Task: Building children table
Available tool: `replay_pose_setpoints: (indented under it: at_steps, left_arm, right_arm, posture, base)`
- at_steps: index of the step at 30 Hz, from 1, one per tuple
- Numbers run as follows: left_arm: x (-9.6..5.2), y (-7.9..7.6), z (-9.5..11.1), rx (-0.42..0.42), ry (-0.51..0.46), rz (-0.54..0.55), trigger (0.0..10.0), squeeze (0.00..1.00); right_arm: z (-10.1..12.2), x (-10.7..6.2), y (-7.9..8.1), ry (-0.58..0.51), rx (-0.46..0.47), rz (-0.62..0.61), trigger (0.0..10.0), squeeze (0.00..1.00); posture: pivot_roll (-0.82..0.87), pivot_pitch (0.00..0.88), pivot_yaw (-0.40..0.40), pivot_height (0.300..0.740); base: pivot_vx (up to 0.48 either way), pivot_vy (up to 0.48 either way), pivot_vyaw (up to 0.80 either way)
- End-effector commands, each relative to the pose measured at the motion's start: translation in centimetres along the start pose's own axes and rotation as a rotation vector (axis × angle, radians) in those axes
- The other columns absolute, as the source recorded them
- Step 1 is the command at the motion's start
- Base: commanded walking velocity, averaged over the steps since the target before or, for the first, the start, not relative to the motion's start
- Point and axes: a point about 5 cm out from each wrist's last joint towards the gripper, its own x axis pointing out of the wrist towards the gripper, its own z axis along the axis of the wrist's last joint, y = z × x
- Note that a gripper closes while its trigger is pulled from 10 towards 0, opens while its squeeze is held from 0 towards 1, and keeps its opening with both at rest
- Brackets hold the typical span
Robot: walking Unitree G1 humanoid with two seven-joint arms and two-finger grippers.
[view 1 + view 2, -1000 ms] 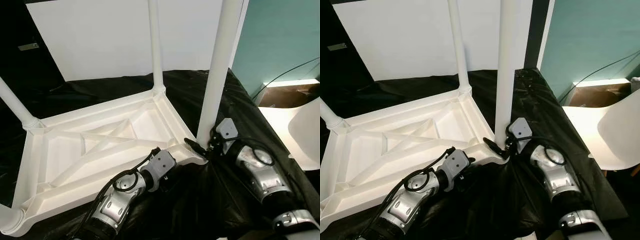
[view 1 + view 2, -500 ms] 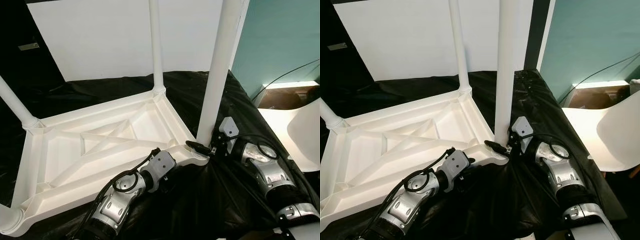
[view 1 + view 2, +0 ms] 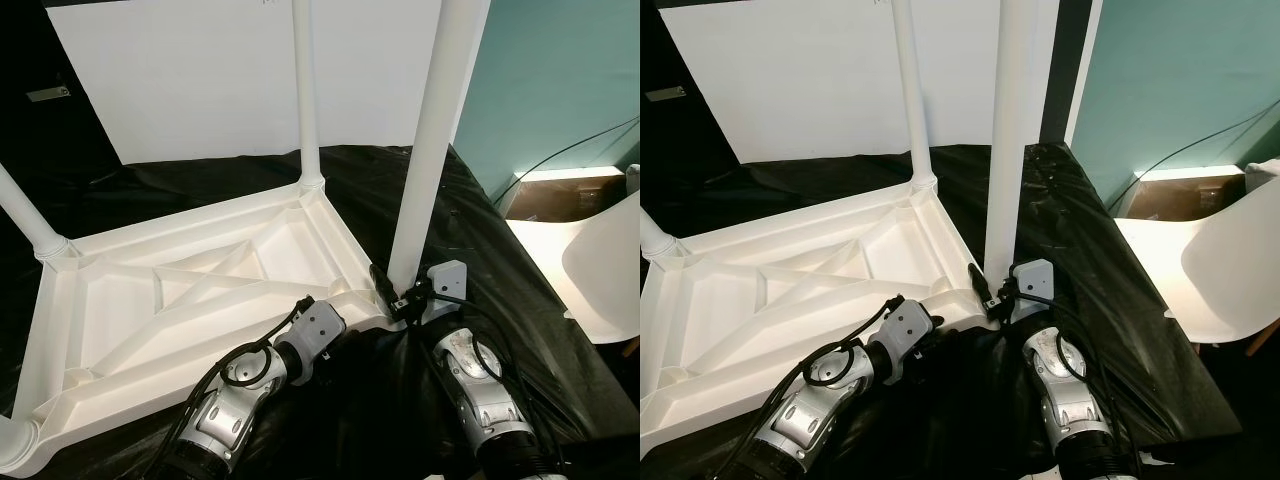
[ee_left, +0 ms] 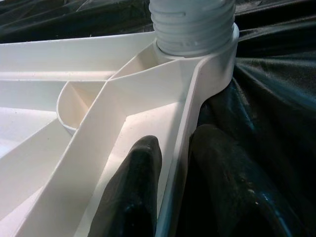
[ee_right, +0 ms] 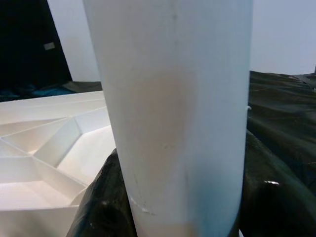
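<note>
White plastic children's table top (image 3: 190, 300) lies upside down on a black sheet (image 3: 470, 220), ribbed underside facing up. I count four white legs standing from its corners: far leg (image 3: 307, 100), left leg (image 3: 25, 215), a stub at the near-left corner (image 3: 15, 445), and the near-right leg (image 3: 430, 140).

Left gripper (image 4: 173, 197): clamped on the table top's rim close to the near-right corner. In the left wrist view one black finger (image 4: 131, 192) sits inside the rim wall and the other outside it, with the wall pinched between them. The threaded end of the near-right leg sits in the corner socket (image 4: 197, 54) just ahead of the fingers.

Right gripper (image 3: 392, 292): at the base of the near-right leg, just above the socket. In the right wrist view the leg stands between the two black fingers (image 5: 101, 207), one on each side and touching it, so I log it as closed around the leg.

White board (image 3: 230, 70) leans behind the table. White chair (image 3: 1230, 270) stands to the right, beside a teal wall (image 3: 560, 70).
</note>
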Motion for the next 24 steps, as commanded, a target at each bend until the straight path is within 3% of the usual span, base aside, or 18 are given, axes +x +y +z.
replay_pose_setpoints:
  at_steps: [1,2,4,7,8,9,10,12,17,18,19,20,24]
  left_arm:
    - [-1.6,-1.3,-5.8,-0.11,0.263,-0.038,10.0,0.0]
    - [-1.7,-1.3,-5.7,-0.11,0.262,-0.038,10.0,0.0]
    - [-1.7,-1.3,-5.7,-0.11,0.262,-0.038,10.0,0.0]
    - [-1.6,-1.3,-5.8,-0.11,0.262,-0.039,10.0,0.0]
    - [-1.4,-1.3,-5.7,-0.11,0.259,-0.042,10.0,0.0]
    - [-1.4,-1.3,-5.7,-0.11,0.259,-0.042,10.0,0.0]
    - [-1.3,-1.4,-5.7,-0.11,0.257,-0.045,10.0,0.0]
    - [-0.9,-1.5,-5.4,-0.109,0.25,-0.051,10.0,0.0]
    - [-0.8,-1.8,-5.3,-0.111,0.244,-0.059,10.0,0.0]
    - [-0.8,-1.9,-5.4,-0.111,0.246,-0.063,10.0,0.0]
    - [-0.8,-1.9,-5.4,-0.111,0.246,-0.063,10.0,0.0]
    - [-0.8,-1.9,-5.4,-0.11,0.248,-0.065,10.0,0.0]
    - [-0.8,-1.7,-5.4,-0.104,0.252,-0.064,10.0,0.0]
  right_arm:
    - [-1.1,-0.6,-1.2,0.085,-0.023,-0.007,10.0,0.0]
    - [-1.0,-0.5,-1.3,0.076,-0.021,0.013,10.0,1.0]
    - [-1.0,-0.5,-1.3,0.076,-0.021,0.013,10.0,1.0]
    - [-0.4,-0.3,-2.4,0.071,-0.021,0.108,10.0,1.0]
    - [0.0,0.0,-3.2,0.078,-0.053,0.19,10.0,0.07]
    - [0.0,0.0,-3.2,0.078,-0.053,0.19,10.0,0.07]
    - [0.3,0.1,-3.6,0.086,-0.078,0.243,10.0,0.0]
    - [1.0,0.5,-4.3,0.098,-0.139,0.35,10.0,0.0]
    - [1.3,0.7,-5.2,0.153,-0.188,0.499,9.9,0.0]
    - [1.3,0.6,-5.4,0.175,-0.192,0.548,3.6,0.0]
    - [1.3,0.6,-5.4,0.175,-0.192,0.548,3.6,0.0]
    - [1.3,0.4,-5.5,0.192,-0.188,0.6,0.0,0.0]
    - [1.0,0.0,-5.9,0.245,-0.177,0.685,0.0,0.0]
  posture:
    - [0.04,0.0,0.015,0.74]
    - [0.04,0.0,0.015,0.74]
    - [0.04,0.0,0.015,0.74]
    - [0.02,0.0,0.011,0.74]
    - [0.01,0.0,0.009,0.74]
    - [0.01,0.0,0.009,0.74]
    - [0.01,0.0,0.009,0.74]
    - [0.0,0.0,0.009,0.74]
    - [0.0,0.0,0.012,0.74]
    - [0.0,0.0,0.014,0.74]
    - [0.0,0.0,0.014,0.74]
    - [0.0,0.0,0.013,0.74]
    - [0.01,0.0,0.011,0.74]
  base:
    - [0.0,0.0,0.0]
    - [0.0,0.0,0.0]
    - [0.0,0.0,0.0]
    - [0.0,0.0,0.0]
    - [0.0,0.0,0.0]
    - [0.0,0.0,0.0]
    - [0.0,0.0,0.0]
    - [0.0,0.0,0.0]
    - [0.0,0.0,0.0]
    - [0.0,0.0,0.0]
    - [0.0,0.0,0.0]
    - [0.0,0.0,0.0]
    - [0.0,0.0,0.0]
